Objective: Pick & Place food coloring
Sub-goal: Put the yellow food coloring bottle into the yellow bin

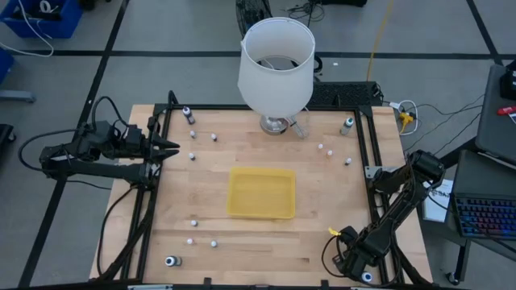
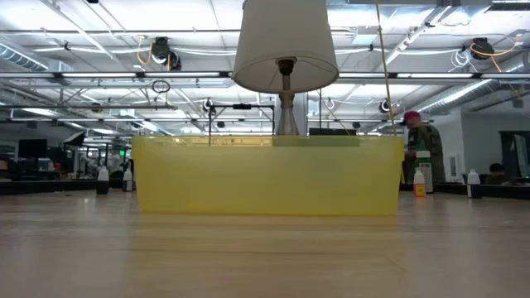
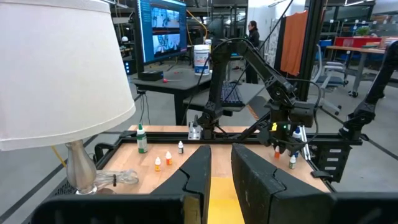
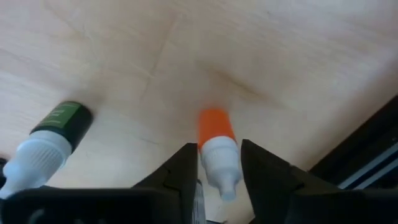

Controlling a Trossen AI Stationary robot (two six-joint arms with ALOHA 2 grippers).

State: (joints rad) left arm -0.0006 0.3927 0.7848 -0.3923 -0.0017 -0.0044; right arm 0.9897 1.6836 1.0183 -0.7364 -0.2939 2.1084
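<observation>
Several tiny food coloring bottles stand scattered on the wooden table, such as one at the far left and one at the near left. My right gripper is at the table's near right corner, pointing steeply down, closing on a small orange bottle with a white cap. A green bottle with a white cap stands just beside it. My left gripper waits at the left edge, level and slightly open, touching nothing. My right gripper has the orange bottle's white cap end between its two fingers, one on each side. The fingers come from above, slanting steeply down. The bottle stands about upright; I cannot see whether its base is still on the wood.
A flat yellow tray lies at the table's middle. A lamp with a big white shade stands at the far edge. The black frame rail runs close along the right side. More small bottles dot the right and near-left parts.
</observation>
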